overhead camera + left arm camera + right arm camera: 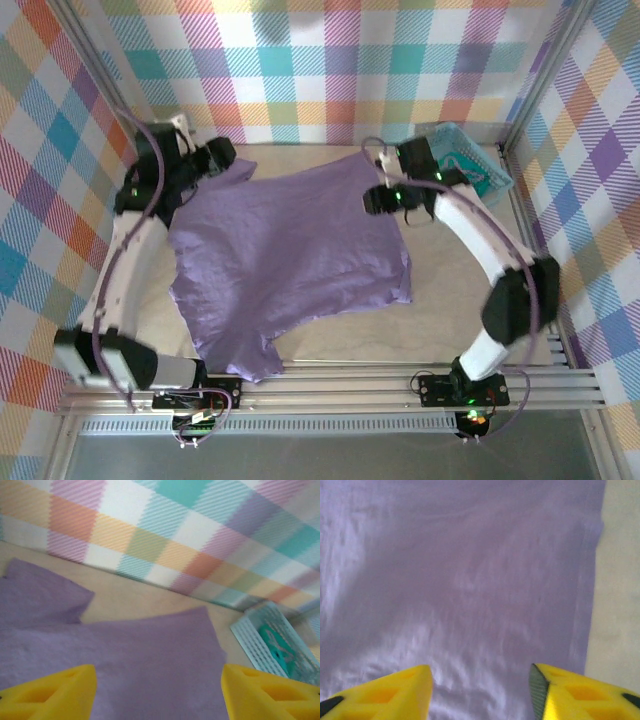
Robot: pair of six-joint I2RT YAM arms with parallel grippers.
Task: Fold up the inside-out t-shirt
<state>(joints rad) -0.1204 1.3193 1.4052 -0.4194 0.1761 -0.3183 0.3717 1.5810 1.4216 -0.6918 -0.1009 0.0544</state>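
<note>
The inside-out t-shirt [290,260] lies spread open on the counter [140,597], mostly flat and a little askew, with no fold in it yet as far as I can tell. I judge I am at the very start, lining up for the first fold. My left claw [157,669] hovers over the shirt's far-left part, beside a sleeve [40,595], fingers spread wide with nothing between them. My right claw [480,672] hangs over the shirt's far-right corner, just inside its edge, spread less wide, and empty. Off the shirt's far-right corner sits the teal basket [260,635] with a teal garment [277,642] inside, which I leave alone. Next, I think, my left claw must drop onto the shirt's near-right part and my right claw onto its right edge, and pinch only cloth.
</note>
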